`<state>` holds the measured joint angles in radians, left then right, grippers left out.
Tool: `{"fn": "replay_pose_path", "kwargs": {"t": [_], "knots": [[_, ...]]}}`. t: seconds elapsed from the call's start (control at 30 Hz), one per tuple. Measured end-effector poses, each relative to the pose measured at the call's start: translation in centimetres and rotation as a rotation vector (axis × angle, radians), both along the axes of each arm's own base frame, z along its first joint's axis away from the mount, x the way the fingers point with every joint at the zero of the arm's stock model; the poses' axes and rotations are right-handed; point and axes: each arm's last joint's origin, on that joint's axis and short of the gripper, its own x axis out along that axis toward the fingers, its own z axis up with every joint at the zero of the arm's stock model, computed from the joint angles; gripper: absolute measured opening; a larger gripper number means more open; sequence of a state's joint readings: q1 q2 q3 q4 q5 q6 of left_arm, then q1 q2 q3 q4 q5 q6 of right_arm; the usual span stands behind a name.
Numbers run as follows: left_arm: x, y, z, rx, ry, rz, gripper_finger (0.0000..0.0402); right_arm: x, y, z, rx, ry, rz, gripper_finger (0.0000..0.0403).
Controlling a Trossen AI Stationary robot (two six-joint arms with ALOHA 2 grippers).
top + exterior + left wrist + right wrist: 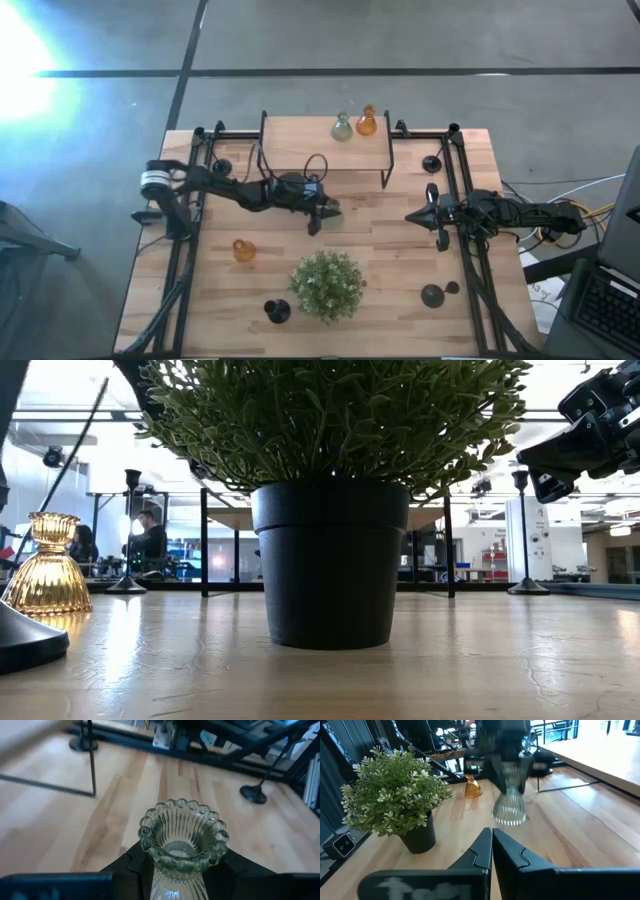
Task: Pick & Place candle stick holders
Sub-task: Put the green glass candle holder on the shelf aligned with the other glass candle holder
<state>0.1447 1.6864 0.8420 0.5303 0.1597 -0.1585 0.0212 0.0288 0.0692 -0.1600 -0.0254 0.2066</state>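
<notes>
My left gripper (322, 215) is over the table's middle, shut on a clear ribbed glass vase (182, 845) with a beaded rim. This vase is a candle stick holder. Black candle stick holders stand on their round bases at the far right (432, 163), the far left (220, 165) and the near left (277, 310). The far two also show in the low view, at the left (131, 530) and the right (522, 530). My right gripper (412, 216) is shut and empty at mid-right, its fingers (492, 840) pointing toward the vase. My left gripper pinches the vase's narrow neck (175, 872), just under the beaded rim, between its two fingers. The vase is upright with its mouth up. In the right wrist view its wide base (509, 817) hangs below the gripper and looks clear of the table.
A potted plant (327, 285) stands at the near middle. An orange vase (243, 250) stands left of it. A raised shelf (300, 150) at the far side carries a grey-green vase (343, 128) and an orange vase (367, 122). A dark round object (432, 295) sits near right.
</notes>
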Motion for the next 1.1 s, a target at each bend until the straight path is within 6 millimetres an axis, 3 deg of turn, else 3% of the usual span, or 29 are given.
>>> {"fn": "replay_pose_path", "kwargs": {"t": [0.27, 0.47, 0.63, 0.77, 1.1], "knots": [[-2.4, 0.8, 8.3, 0.139, 0.053, 0.087, 0.013, 0.0, 0.0, 0.0, 0.0, -0.002, -0.001, 0.0008], [-4.5, 4.8, 11.9, 0.185, 0.073, 0.237, 0.013, 0.0, 0.0, 0.0, 0.0, -0.002, 0.0, 0.0008], [-6.2, 9.5, 12.5, 0.186, 0.058, 0.393, 0.013, 0.0, 0.0, 0.0, 0.0, -0.001, -0.001, 0.0008], [-7.0, 12.3, 11.8, 0.173, 0.072, 0.458, 0.013, 0.0, 0.0, 0.0, 0.0, -0.001, -0.001, 0.0008], [-5.2, 14.9, 9.2, 0.237, 0.108, 0.422, 0.0132, 0.0, 0.0, 0.0, 0.0, -0.001, -0.001, 0.0008]]}}
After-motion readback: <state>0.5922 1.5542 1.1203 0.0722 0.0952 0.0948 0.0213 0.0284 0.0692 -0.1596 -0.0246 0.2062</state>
